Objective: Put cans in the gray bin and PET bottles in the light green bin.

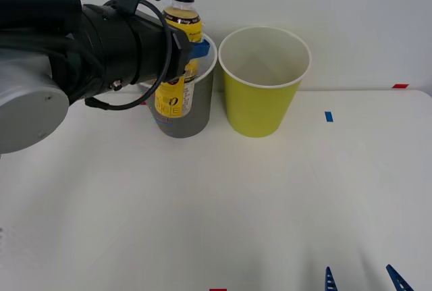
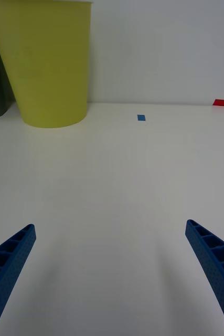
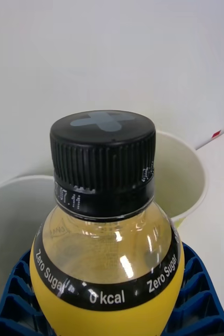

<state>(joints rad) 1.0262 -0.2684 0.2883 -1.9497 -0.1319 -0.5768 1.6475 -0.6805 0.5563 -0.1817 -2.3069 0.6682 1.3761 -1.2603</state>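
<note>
Bottle (image 1: 179, 48) with a yellow wrap and black screw cap sits upright in the left gripper (image 1: 194, 46), whose blue ribbed fingers (image 3: 195, 294) are clamped on its body just under the shoulder. In the front view it is held off the desk (image 1: 270, 196), in front of the gray bin (image 1: 192, 112) and overlapping that bin's white rim, its cap above the rim. The band round its shoulder reads "Zero Sugar" and "0 kcal", and a pale cross marks the top of the cap (image 3: 102, 139). From the left wrist view, two pale bin mouths lie behind the bottle.

The light green bin (image 1: 262, 85) stands upright just beside the gray one, on its right, the two very close or touching at the rims. Its pale inside shows nothing in it.

The right gripper (image 1: 361, 281) is low at the near right edge of the desk, well apart from both bins, its blue fingers (image 2: 216, 268) spread wide with nothing between them.

The desk is white and smooth. A small blue tape mark (image 1: 329, 116) sits to the right of the green bin, a red mark (image 1: 400, 86) lies at the far right edge by the wall, and another red mark (image 1: 217, 289) is at the near edge. A plain white wall (image 1: 351, 7) rises directly behind the desk.
</note>
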